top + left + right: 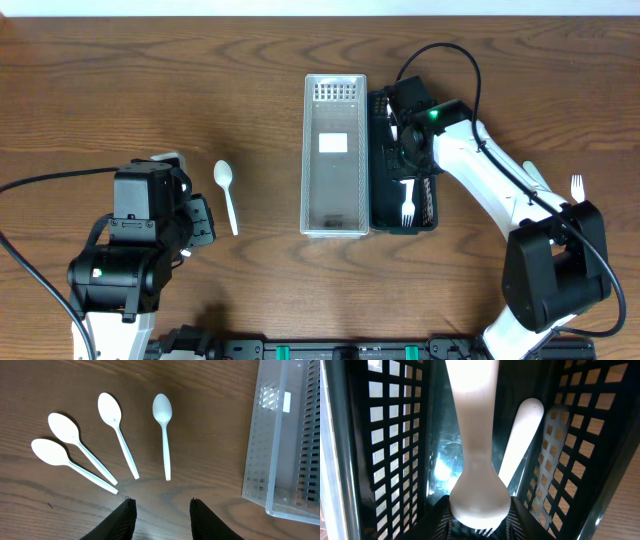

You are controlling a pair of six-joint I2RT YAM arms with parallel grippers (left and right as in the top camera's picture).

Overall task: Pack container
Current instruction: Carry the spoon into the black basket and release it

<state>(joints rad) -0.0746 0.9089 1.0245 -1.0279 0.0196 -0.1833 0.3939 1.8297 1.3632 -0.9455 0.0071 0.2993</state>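
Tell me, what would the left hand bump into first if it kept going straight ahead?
Probably the handle tip of the spoon nearest the bin, which lies straight ahead of the open left hand. Depth is unclear, so it might touch the table first.

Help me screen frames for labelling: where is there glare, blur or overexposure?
Right wrist: the held spoon is overexposed and soft, with glare on the black basket floor. Left wrist: spoons sharp, faint shadows. Overhead: evenly lit, mild sheen on the clear container.
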